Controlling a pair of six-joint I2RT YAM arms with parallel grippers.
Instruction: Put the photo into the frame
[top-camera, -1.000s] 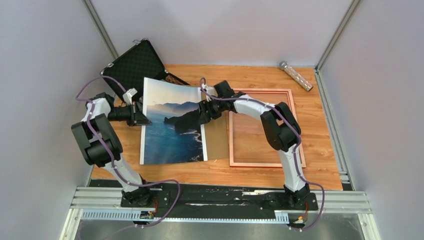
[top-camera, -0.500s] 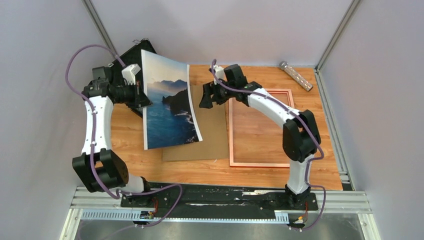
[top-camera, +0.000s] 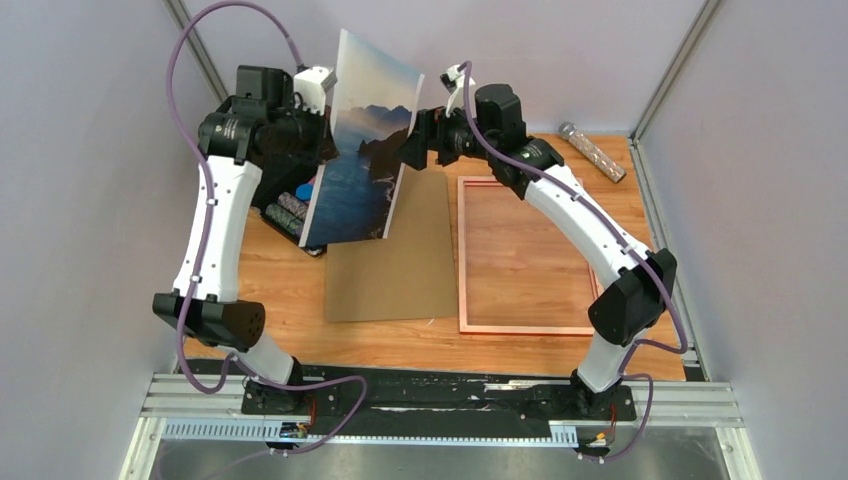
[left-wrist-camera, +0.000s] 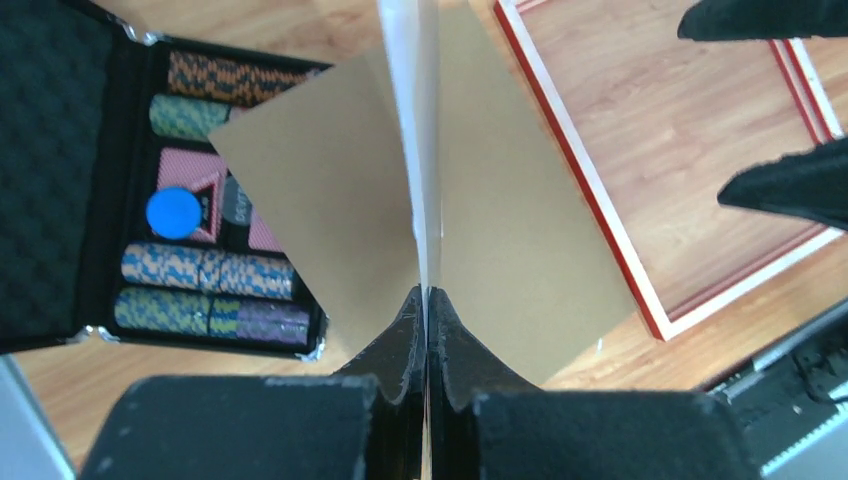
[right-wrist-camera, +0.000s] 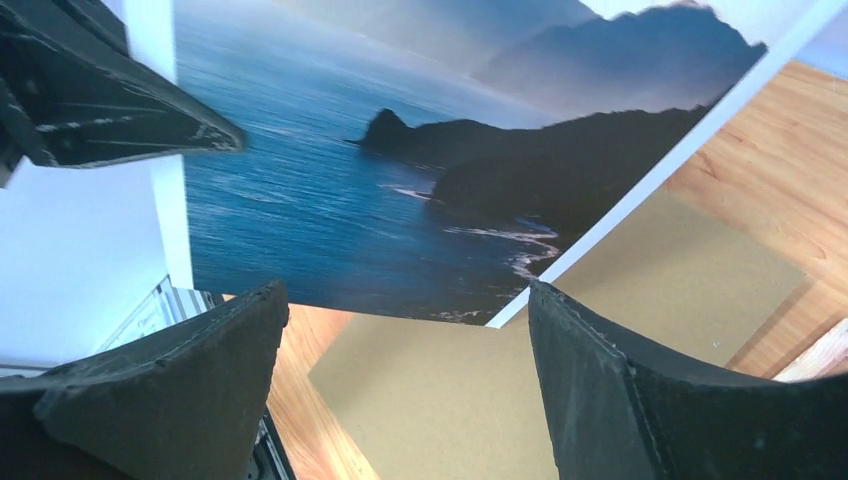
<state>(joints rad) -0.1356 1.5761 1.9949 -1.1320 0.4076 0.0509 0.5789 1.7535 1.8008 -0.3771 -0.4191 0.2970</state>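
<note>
Our left gripper (left-wrist-camera: 427, 298) clamps the photo (top-camera: 365, 150) by one edge, right gripper (top-camera: 412, 148) spread wide beside it; unsupported, the sheet may buckle.

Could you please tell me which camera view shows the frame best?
Top external: the frame lies flat with all four sides traceable, the right arm crossing one side. Left wrist catches most of it; right wrist, at most a sliver.

The photo (top-camera: 365, 150) hides part of the black case (top-camera: 288, 208); the left wrist view cuts off the frame (left-wrist-camera: 588, 185).
</note>
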